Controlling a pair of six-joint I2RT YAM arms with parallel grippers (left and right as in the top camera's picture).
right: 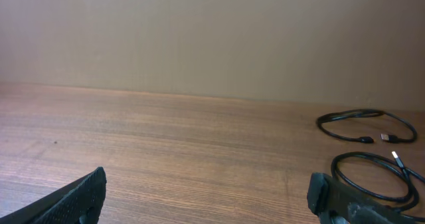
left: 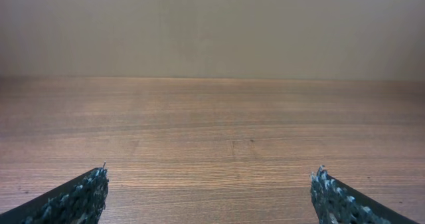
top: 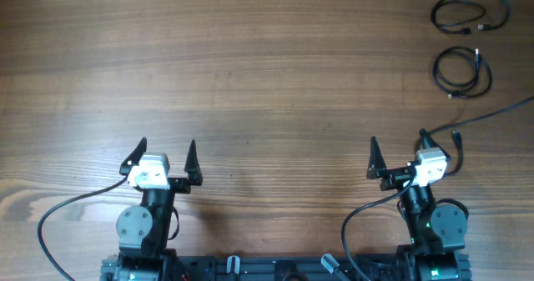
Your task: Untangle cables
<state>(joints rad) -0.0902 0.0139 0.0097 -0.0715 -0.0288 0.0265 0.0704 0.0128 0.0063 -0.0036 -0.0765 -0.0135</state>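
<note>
From overhead, the wooden table (top: pixel 250 64) carries two separate black cable coils in its far right corner: the farther coil (top: pixel 435 16) lies just beyond the nearer coil (top: pixel 436 68), and the two do not touch. A third black cable (top: pixel 492 116) runs in from the right edge and ends just beside the right gripper (top: pixel 399 148), whose fingers are spread wide with nothing between them. The left gripper (top: pixel 164 154) sits well apart from all the cables, its fingers also spread and holding nothing. In the left wrist view, the left gripper (left: pixel 212 177) shows two dark fingertips at the lower corners, wide apart, over bare wood (left: pixel 212 117). In the right wrist view, the right gripper (right: pixel 208 181) likewise has its fingers far apart and empty; ahead and to the right lie the farther coil (right: pixel 321 123) and, closer, the nearer coil (right: pixel 362 155), just beyond the right fingertip (right: pixel 325 194).
</note>
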